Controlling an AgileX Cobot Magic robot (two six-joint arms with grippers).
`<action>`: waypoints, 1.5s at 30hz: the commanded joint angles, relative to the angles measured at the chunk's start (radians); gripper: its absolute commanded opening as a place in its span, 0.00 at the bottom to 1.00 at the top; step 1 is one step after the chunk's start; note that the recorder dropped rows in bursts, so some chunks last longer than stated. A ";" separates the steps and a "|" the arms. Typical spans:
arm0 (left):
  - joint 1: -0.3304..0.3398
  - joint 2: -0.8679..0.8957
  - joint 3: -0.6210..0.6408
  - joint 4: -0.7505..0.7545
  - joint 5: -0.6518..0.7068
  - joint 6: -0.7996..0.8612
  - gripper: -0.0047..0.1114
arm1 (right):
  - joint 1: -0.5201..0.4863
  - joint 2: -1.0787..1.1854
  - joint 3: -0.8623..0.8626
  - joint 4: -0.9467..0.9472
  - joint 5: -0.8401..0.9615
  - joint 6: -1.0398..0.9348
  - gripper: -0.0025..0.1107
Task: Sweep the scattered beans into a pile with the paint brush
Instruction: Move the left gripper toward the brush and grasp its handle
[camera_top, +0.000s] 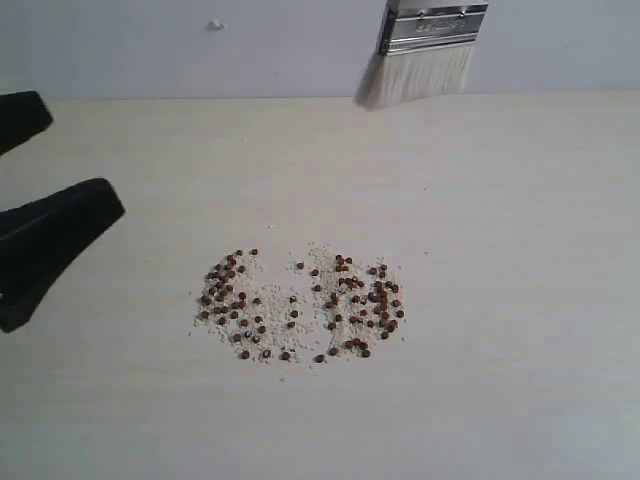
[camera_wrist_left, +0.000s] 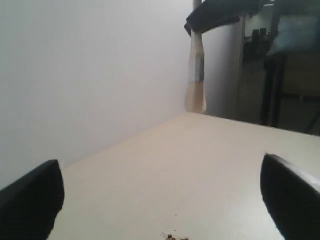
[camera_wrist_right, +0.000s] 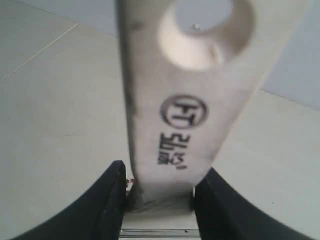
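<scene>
Left gripper (camera_top: 85, 158): my two black fingers stand wide apart with nothing between them, at the left edge of the table (camera_top: 520, 300), well away from the brush.
Beans (camera_top: 300, 305): a loose, roughly round scatter of small reddish-brown grains and pale crumbs in the middle of the table, thicker at its left and right sides, thinner through the center. It lies to the right of my left gripper and apart from it.
Brush (camera_top: 425, 50): it hangs beyond the beans and to their right, near the far edge of the table by the wall (camera_top: 150, 45). Its long axis is nearly upright, handle up and bristles down, and the bristle tips fan slightly toward the left. The tips hang clear of the table.
Right gripper (camera_wrist_right: 160, 200): my fingers are clamped on the flat wooden handle, one on each side. The handle end, with its hanging hole and printed mark, sticks out past them toward my wrist camera.
</scene>
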 joint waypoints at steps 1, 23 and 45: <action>-0.095 0.181 -0.097 0.039 -0.008 0.026 0.93 | 0.029 0.006 0.000 0.001 -0.031 -0.012 0.02; -0.421 0.522 -0.555 -0.140 0.422 0.208 0.93 | 0.029 0.133 0.027 -0.034 -0.122 0.051 0.02; -0.512 0.693 -0.749 -0.241 0.447 0.189 0.93 | 0.029 0.135 0.027 -0.049 -0.140 0.049 0.02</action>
